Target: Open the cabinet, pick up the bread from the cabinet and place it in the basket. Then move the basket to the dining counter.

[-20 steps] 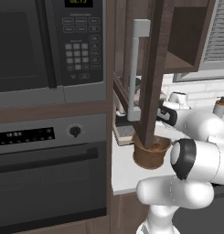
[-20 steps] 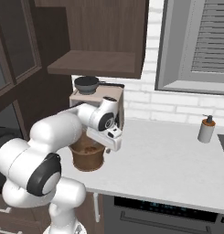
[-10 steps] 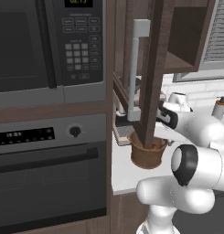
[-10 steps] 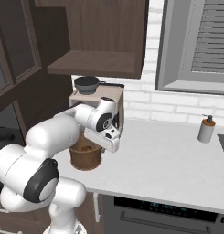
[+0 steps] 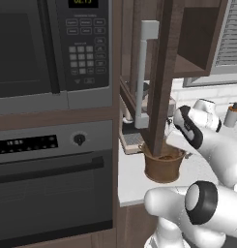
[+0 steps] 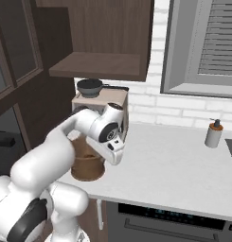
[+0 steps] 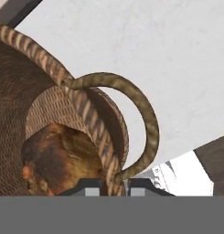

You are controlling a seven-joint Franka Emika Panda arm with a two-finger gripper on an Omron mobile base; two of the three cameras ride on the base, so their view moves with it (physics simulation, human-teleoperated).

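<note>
One thin rim is all your gripper (image 7: 112, 188) clenches: the basket (image 5: 162, 164), bread (image 7: 58, 157) inside, sits on the worktop under the open cabinet (image 5: 163, 72) door. Lift unevenly and it tips.

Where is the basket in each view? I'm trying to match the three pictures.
Left base view: basket at lower centre-right, on the counter behind the open cabinet door.
Right base view: basket at lower left, partly behind the arm.
Hand view: basket at left, bread inside.
Shared landmark: white worktop.
</note>
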